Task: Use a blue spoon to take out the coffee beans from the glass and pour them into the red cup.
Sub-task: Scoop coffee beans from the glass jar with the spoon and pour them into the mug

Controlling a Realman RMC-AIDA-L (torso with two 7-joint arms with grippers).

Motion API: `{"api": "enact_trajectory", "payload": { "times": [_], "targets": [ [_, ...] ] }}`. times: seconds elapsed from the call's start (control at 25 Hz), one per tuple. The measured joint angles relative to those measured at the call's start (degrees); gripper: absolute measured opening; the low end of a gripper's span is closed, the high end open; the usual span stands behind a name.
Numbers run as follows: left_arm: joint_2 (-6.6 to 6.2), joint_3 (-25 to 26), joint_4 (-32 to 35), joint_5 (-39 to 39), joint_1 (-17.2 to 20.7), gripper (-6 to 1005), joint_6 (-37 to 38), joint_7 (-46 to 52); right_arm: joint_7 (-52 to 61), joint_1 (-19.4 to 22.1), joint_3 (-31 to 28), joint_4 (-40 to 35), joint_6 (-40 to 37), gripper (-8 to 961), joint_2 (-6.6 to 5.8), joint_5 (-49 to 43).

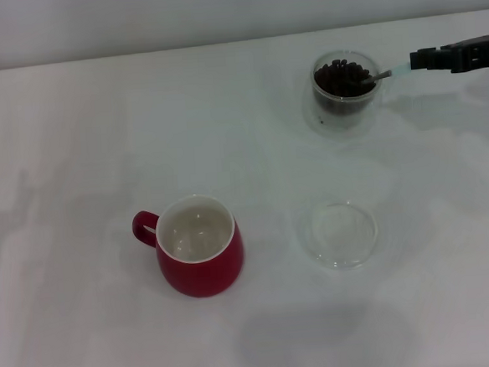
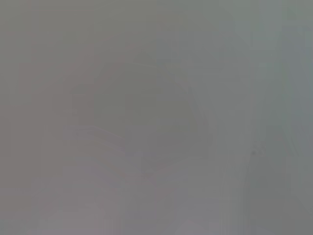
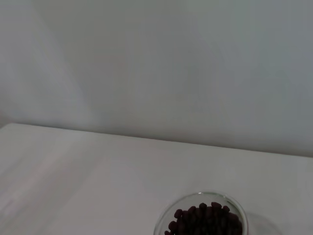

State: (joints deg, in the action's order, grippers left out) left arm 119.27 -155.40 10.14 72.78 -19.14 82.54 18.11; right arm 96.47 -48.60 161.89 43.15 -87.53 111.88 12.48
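In the head view, the glass [image 1: 345,92] stands at the upper right of the frame on the white tabletop [image 1: 82,144], heaped with beans [image 1: 343,77]. The spoon [image 1: 382,75] reaches in from the right: its metal bowl lies among the beans at the glass's right rim and its pale handle runs out toward the right claw [image 1: 420,59], which enters at the frame's right edge and is closed on the handle's end. The red cup [image 1: 198,246] sits at lower centre-left, handle to the left; its white inside looks empty, with no beans to be seen. A flat clear saucer [image 1: 341,233] lies to the right of the cup, apart from it, and also holds nothing visible.

The left wrist view gives only a featureless grey field; the left claw is out of sight in every view.

The right wrist view shows the glass [image 3: 202,215] at the bottom edge, right of centre, with beans [image 3: 208,220] piled to its rim, the tabletop [image 3: 78,171] and a plain wall behind.

Judged from this, the task is at its start: the spoon is at the beans, no scoop has reached the cup, and lifting, carrying and pouring all remain.
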Motion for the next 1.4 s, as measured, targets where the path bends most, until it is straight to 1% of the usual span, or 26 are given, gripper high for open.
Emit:
{"api": "enact_trajectory", "payload": {
  "times": [0.24,0.4,0.72,1.0,1.4],
  "targets": [
    [0.00,0.0,-0.4,0.8,-0.5,892,0.0,0.0,5.1,-0.6,0.0,0.0,-0.4,156,-0.94,-1.0],
    [0.00,0.0,-0.8,1.1,-0.9,892,0.0,0.0,7.0,-1.6,0.0,-0.1,-0.6,156,-1.45,-3.5],
    [0.00,0.0,-0.9,1.2,-1.3,891,0.0,0.0,11.1,-3.9,0.0,-0.3,-0.4,157,-1.80,-6.4],
    [-0.05,0.0,-0.8,1.9,-1.6,891,0.0,0.0,15.8,-6.0,0.0,-0.6,-0.1,157,-2.75,-10.6],
    [-0.09,0.0,-1.1,1.9,-1.9,891,-0.1,-0.1,21.6,-6.8,0.0,-0.8,-0.5,158,-4.27,-13.6]
  ]
}}
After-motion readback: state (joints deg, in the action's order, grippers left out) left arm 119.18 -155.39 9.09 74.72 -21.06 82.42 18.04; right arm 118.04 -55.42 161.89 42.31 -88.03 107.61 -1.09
